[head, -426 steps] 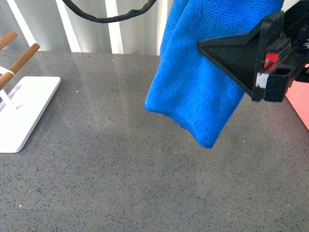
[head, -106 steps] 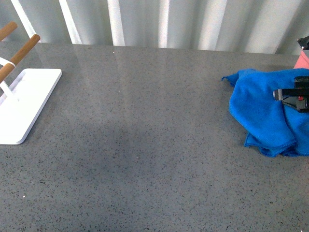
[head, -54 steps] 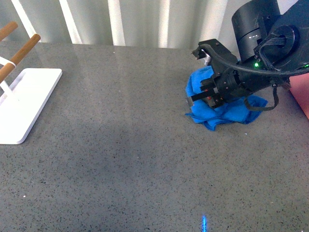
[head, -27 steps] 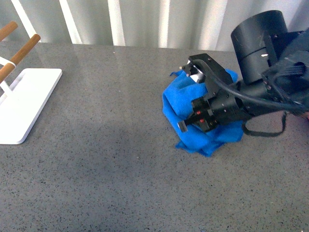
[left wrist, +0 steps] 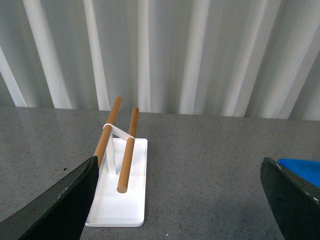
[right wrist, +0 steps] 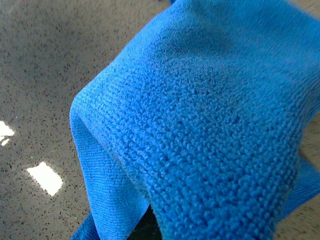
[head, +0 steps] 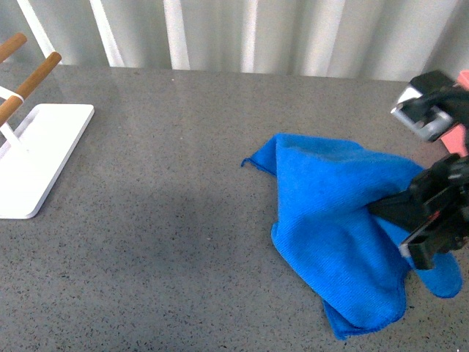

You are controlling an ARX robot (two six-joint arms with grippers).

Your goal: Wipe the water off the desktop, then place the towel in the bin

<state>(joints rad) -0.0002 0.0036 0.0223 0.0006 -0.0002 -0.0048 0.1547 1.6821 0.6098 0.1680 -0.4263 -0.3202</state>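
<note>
A white stand (head: pixel 37 158) with two wooden rods (head: pixel 33 86) sits at the far left of the worktop (head: pixel 183 242). The left wrist view shows the stand from the side, with the left end effector (left wrist: pixel 178 161) above the worktop, its two dark fingers spread wide with nothing between them. The middle of the worktop is bare grey stone.

Right of centre lies the towel (head: pixel 330 213). One corner rests flat on the worktop towards the back, a rounded fold reaches the near edge of the view, and its right side is gathered up. There the right end effector (head: pixel 385 208) pinches the cloth, one black wedge-shaped finger showing under the fold. In the right wrist view, towel (right wrist: pixel 200 125) fills nearly the whole picture. A sliver of the pink bin (head: pixel 459 139) shows at the far right, behind that end effector.
</note>
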